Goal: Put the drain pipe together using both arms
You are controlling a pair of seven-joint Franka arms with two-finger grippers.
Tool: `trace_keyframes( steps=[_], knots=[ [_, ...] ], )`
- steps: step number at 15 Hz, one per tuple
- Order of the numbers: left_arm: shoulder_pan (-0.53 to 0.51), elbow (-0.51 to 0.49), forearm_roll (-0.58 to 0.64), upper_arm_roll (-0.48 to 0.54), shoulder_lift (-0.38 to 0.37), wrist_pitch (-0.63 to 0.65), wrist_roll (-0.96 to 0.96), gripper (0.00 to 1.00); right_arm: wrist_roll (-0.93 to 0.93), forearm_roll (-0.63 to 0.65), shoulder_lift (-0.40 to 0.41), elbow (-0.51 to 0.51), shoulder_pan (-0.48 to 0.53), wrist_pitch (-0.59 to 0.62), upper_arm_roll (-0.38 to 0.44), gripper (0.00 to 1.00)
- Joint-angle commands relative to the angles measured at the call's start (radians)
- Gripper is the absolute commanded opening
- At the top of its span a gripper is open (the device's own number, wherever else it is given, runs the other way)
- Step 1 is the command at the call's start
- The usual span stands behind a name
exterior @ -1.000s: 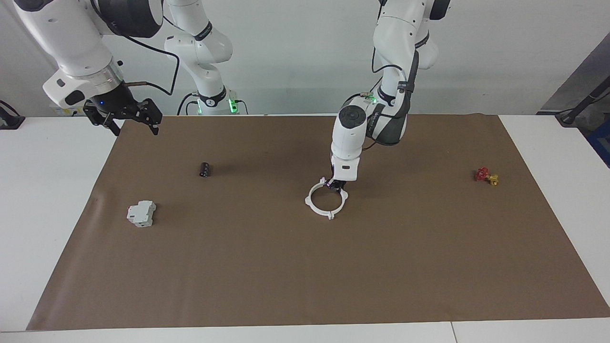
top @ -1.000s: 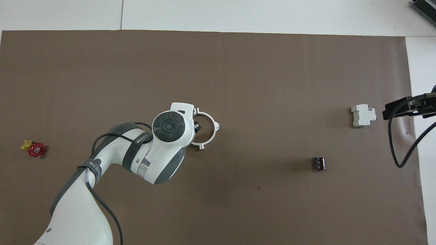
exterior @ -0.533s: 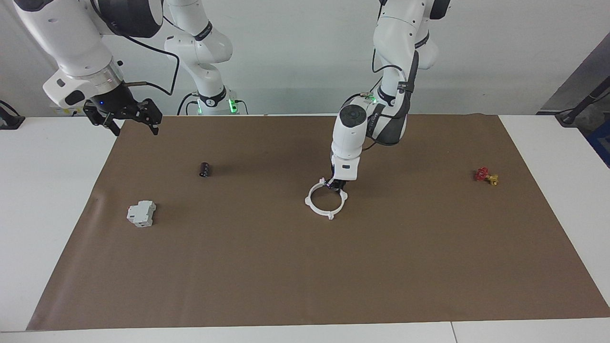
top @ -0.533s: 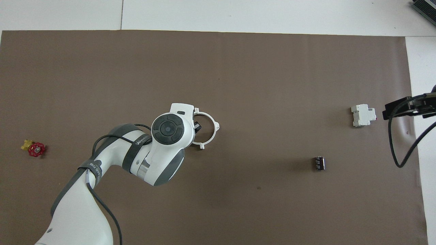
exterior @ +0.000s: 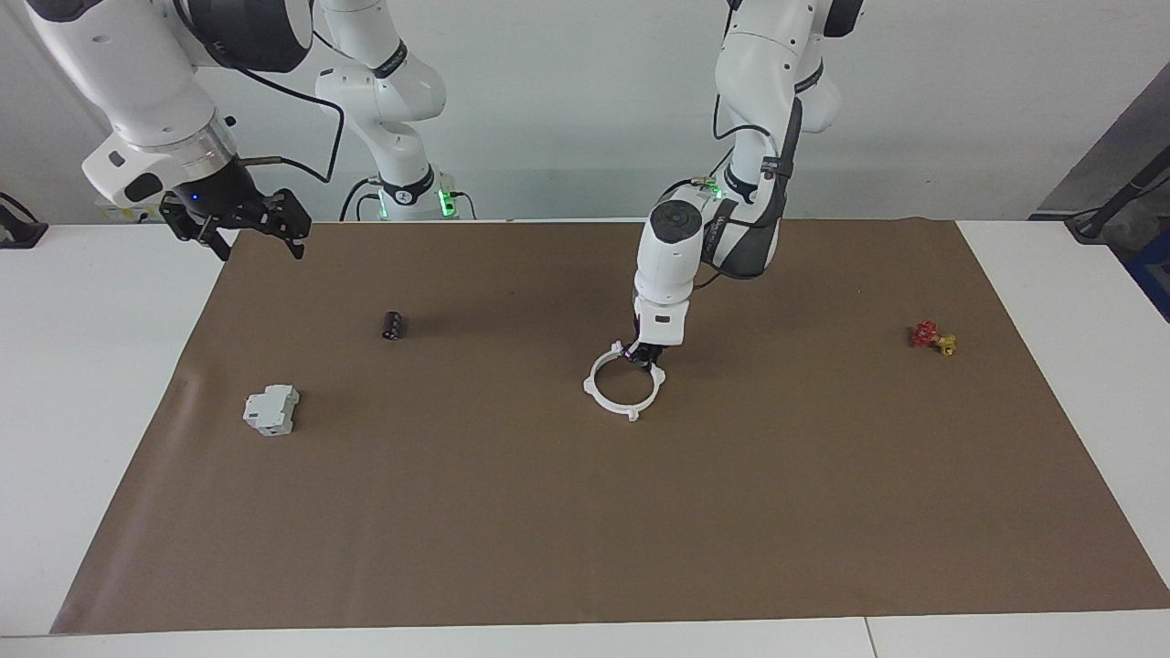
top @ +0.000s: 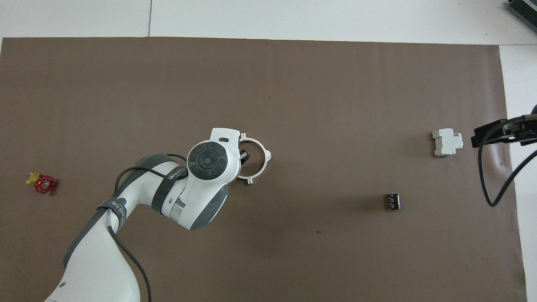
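Note:
The drain pipe [exterior: 603, 406] shows as two white half-ring arcs joined into one flat ring with small tabs, in the middle of the brown mat. In the overhead view only one arc [top: 267, 157] shows; the left arm's wrist covers the other. My left gripper [exterior: 646, 356] points straight down and is opening at the ring's rim on the side nearest the robots; one black finger [top: 243, 156] shows inside the ring. My right gripper [exterior: 256, 236] is open and empty, raised over the mat's edge at the right arm's end [top: 486, 135], and waits.
A grey-white boxy block [exterior: 271, 409] [top: 447, 142] and a small black cylinder [exterior: 393, 325] [top: 393, 201] lie toward the right arm's end. A red and yellow valve [exterior: 932, 337] [top: 41, 183] lies toward the left arm's end. The brown mat [exterior: 585, 530] covers the white table.
My left gripper and the ring have shifted very slightly toward the right arm's end. The right arm has not moved.

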State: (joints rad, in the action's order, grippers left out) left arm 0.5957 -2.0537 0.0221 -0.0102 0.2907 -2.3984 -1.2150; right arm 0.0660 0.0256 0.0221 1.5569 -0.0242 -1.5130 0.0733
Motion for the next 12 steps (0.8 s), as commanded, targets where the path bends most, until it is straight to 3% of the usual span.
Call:
trace_keyframes(
  steps=[1,4,8,12],
  knots=[
    [0.015,-0.029,0.015,0.012,-0.028,-0.007,-0.015,1.0,-0.012,-0.018,-0.016,0.009,0.004,0.013,-0.003,1.0],
    [0.003,-0.022,0.015,0.009,-0.038,0.005,-0.011,1.0,-0.012,-0.018,-0.016,0.009,0.004,0.013,-0.003,1.0],
    [-0.068,0.01,0.016,0.016,-0.148,0.158,0.034,1.0,-0.012,-0.018,-0.016,0.009,0.004,0.013,-0.003,1.0],
    [-0.201,0.134,0.016,0.019,-0.237,0.44,0.451,1.0,-0.012,-0.018,-0.016,0.009,0.004,0.013,-0.003,1.0]
  ],
)
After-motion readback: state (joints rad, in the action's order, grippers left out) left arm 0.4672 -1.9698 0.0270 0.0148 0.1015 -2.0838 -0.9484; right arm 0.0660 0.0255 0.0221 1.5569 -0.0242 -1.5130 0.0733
